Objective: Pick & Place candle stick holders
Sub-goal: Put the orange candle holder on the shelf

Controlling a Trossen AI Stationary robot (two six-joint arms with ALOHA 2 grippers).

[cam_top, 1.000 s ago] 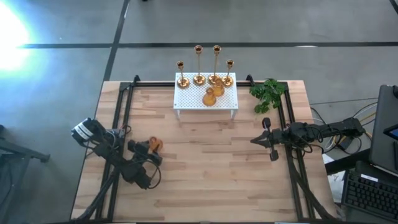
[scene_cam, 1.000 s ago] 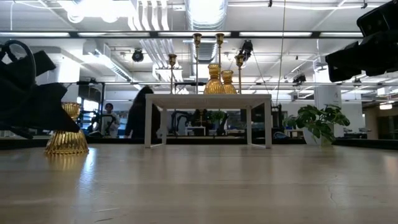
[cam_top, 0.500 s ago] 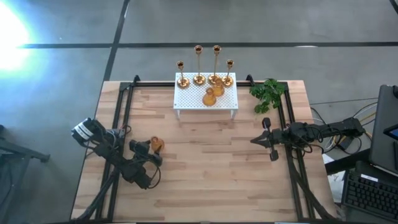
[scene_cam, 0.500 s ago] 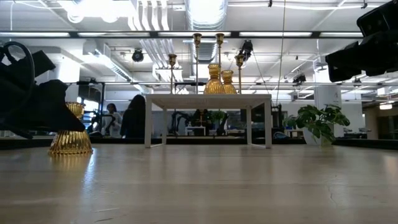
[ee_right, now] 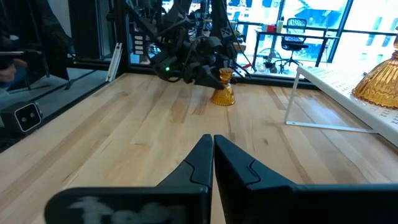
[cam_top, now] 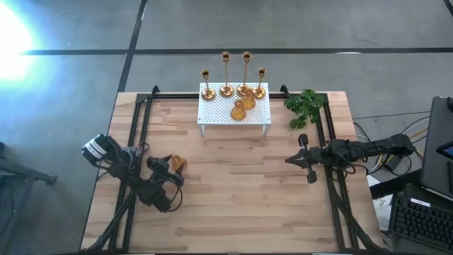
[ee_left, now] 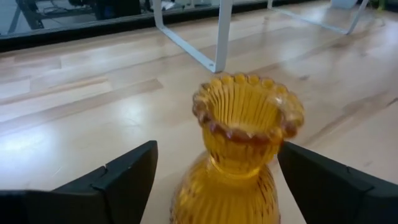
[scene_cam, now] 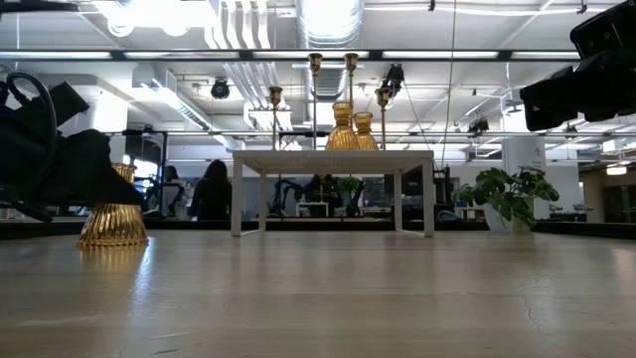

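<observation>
Left wrist view: a squat ribbed amber-gold candle stick holder [ee_left: 239,155] stands upright on the wooden table [ee_left: 74,124], directly between the two fingers [ee_left: 118,180] of the left gripper [ee_left: 217,186]. Fingers are spread wide, one on each side of the bulb, with a visible gap on both sides; nothing is clamped. Judgement: the jaws bracket the narrow neck above the bulb, the likely grasp height, because the flared rim above would stop the piece slipping down.

High view: same holder [cam_top: 177,164] sits just ahead of the left gripper [cam_top: 164,168], near the table's left side. Ahead of it and well apart stands the white perforated stand [cam_top: 235,113], carrying four tall thin-stemmed holders [cam_top: 226,74] along its far edge and two short bulbous ones [cam_top: 242,106] nearer the middle. The stand looks like the collecting place, so this holder is probably the last one to go onto it.

Right gripper [cam_top: 306,159] waits well apart on the table's right side, fingers pressed together, holding nothing. A green plant sprig [cam_top: 304,106] lies beyond it, near the stand's right end.

Low view: holder base [scene_cam: 113,227] rests flat on the table.
</observation>
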